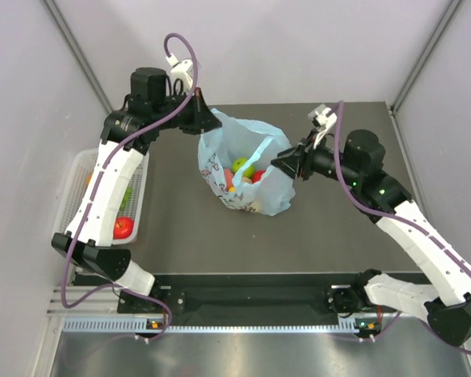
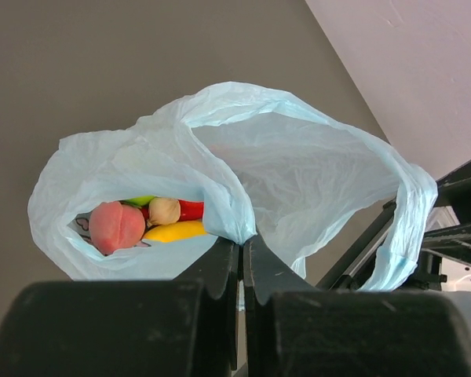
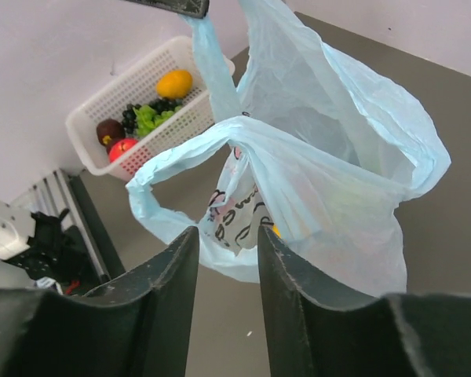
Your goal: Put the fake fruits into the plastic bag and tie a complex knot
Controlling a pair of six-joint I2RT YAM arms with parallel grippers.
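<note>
The light-blue plastic bag (image 1: 247, 169) stands open in the middle of the table. It holds fake fruits: a pink peach (image 2: 115, 226), a yellow mango (image 2: 177, 231), a red one (image 2: 190, 209) and a green apple (image 1: 242, 166). My left gripper (image 1: 212, 124) is shut on a fold of the bag's rim (image 2: 242, 236) and holds it up at the bag's far left. My right gripper (image 1: 286, 166) is open at the bag's right side. One loop handle (image 3: 165, 169) and the printed patch (image 3: 239, 220) hang just beyond its fingertips (image 3: 190, 239). No knot shows.
A white mesh basket (image 1: 78, 181) sits at the table's left edge with a red apple (image 1: 123, 228). In the right wrist view the basket (image 3: 141, 78) holds an orange fruit (image 3: 175, 82), green grapes (image 3: 145, 119) and a dark plum (image 3: 107, 130). Grey walls stand close behind.
</note>
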